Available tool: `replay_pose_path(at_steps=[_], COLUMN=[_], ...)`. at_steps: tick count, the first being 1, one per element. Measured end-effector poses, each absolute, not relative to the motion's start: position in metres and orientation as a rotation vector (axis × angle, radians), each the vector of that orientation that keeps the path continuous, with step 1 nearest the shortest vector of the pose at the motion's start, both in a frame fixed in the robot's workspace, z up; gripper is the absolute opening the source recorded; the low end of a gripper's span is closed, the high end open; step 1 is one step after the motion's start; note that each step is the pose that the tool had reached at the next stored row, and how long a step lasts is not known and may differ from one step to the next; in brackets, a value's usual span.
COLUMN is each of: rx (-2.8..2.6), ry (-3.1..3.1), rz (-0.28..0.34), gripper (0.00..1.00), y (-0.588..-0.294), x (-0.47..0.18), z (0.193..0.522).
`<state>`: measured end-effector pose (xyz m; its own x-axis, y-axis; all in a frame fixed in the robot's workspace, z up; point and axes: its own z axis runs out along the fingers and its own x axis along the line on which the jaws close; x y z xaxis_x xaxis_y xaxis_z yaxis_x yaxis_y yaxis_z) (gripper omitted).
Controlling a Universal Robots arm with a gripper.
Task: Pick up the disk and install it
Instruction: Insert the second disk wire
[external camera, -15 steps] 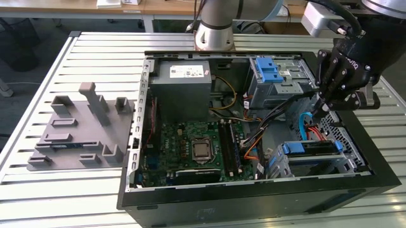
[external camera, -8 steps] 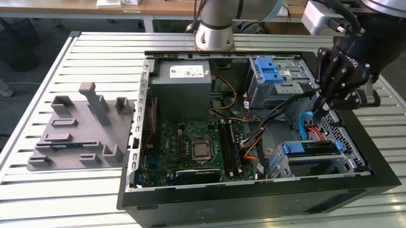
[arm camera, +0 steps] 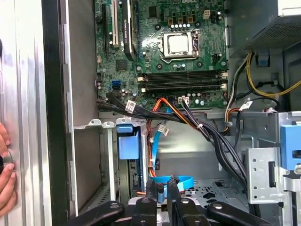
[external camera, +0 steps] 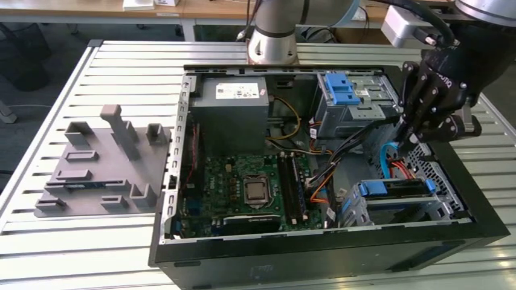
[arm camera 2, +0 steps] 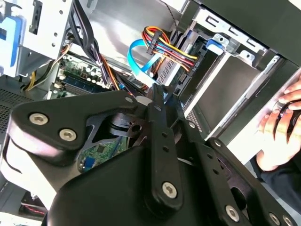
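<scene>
Slatted table point(external camera: 121, 66) holds the open case, disk point(external camera: 393, 188) (bay-seated) below the slightly open tool point(external camera: 405, 134).

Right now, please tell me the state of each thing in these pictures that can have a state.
computer case: lying flat, open, side panel off.
disk: sitting in the drive cage, apart from the claw.
claw: low inside the case, close to the blue cable.
blue cable: bent in a loose loop.
processor: uncovered, no cooler on it.
hand: resting at the case's outer side.
</scene>
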<state>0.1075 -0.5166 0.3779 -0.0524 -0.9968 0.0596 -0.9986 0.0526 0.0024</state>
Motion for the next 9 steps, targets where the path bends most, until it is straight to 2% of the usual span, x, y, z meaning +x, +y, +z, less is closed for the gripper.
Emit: replay_pose_path(at_steps=[9], rx=[2.107], ry=[-2.221], rz=[0.113], gripper=[0.24], y=[-0.5167], x=[0.1076], z=[0.3700])
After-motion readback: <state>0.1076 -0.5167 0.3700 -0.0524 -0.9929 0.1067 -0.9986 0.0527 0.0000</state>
